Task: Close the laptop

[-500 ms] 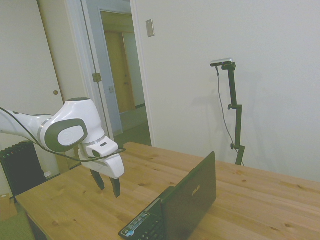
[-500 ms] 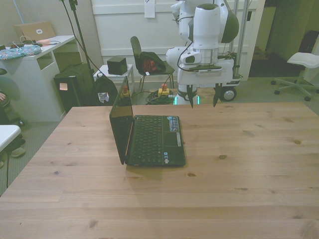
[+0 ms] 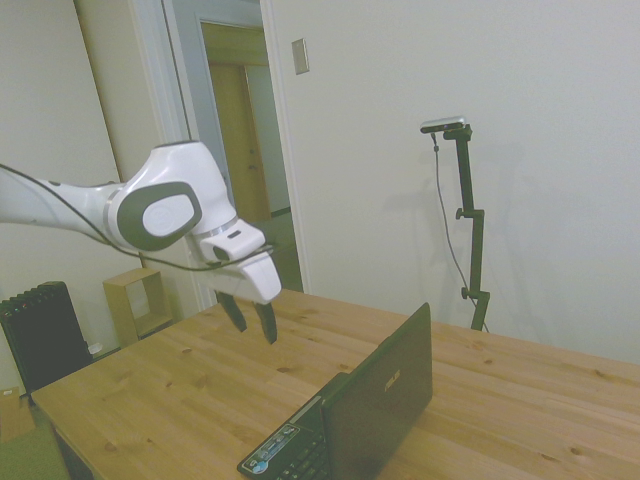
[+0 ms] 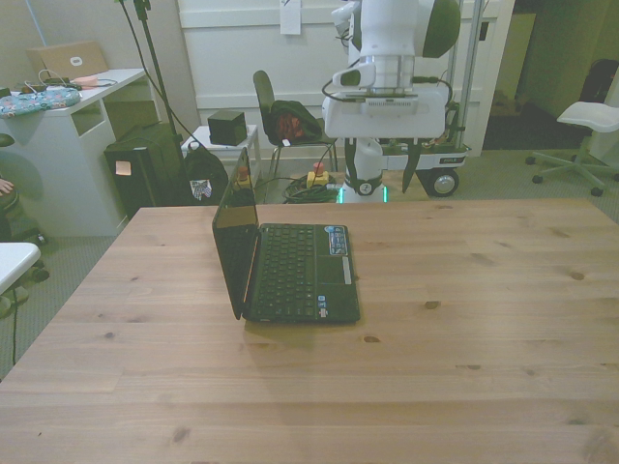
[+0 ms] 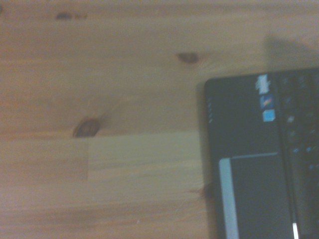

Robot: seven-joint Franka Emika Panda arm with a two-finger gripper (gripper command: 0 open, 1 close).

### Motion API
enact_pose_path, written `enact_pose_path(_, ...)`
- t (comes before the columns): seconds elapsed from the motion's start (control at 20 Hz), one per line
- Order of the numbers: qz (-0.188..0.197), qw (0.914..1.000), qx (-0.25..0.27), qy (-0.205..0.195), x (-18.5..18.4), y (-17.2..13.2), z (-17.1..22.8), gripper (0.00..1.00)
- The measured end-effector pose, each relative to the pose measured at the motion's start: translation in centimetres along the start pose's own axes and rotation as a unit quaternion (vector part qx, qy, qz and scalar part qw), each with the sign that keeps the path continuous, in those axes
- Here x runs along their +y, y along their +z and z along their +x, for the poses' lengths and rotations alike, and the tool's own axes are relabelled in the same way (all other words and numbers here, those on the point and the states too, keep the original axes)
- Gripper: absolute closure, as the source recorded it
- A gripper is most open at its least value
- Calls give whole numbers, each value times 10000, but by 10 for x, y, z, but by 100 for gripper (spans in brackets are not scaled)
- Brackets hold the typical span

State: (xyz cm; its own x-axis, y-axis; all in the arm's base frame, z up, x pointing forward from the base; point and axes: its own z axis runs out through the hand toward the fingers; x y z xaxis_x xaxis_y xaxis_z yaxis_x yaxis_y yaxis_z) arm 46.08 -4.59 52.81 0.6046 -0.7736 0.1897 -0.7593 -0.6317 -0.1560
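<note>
In the front view, going from left to right, a white desk (image 4: pixel 73 106) stands at the room's edge with papers on top, and beside it sits a dark box-like case (image 4: pixel 145 169). Behind the table a chair (image 4: pixel 280 121) carries a red and black bundle. At the far right stands a white office chair (image 4: pixel 585 126).

The wooden table (image 4: pixel 484 319) has a pale surface with several dark knots. The laptop (image 4: pixel 290 261) lies on it, toward the front view's left of the middle. It is open, with the lid standing almost upright on the front view's left side of the keyboard. The side view shows a silver logo on the lid, and a bluish sticker sits on the base corner.

The gripper (image 4: pixel 380 174) hangs in the air above the far edge of the table, well apart from the laptop. Its two dark fingers (image 3: pixel 266 322) are spread and hold nothing.

In the side view, an open doorway (image 3: pixel 245 150) shows behind the arm, and a dark radiator (image 3: pixel 40 335) stands low at the left.
</note>
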Motion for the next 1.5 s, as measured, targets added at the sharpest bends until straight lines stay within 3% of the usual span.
enact_pose_path(0.35,180,9976,259,611,26,-82,66,0)
enact_pose_path(0.6,158,9935,286,1095,94,-105,114,0)
enact_pose_path(1.0,62,9855,116,1693,200,-74,208,0)
enact_pose_path(1.2,67,9822,22,1878,228,-50,253,0)
enact_pose_path(1.4,-31,9809,-129,1940,237,-25,265,0)
enact_pose_path(1.45,-33,9805,-185,1955,239,-18,266,100)
enact_pose_path(1.5,-37,9800,-247,1974,242,-9,268,100)
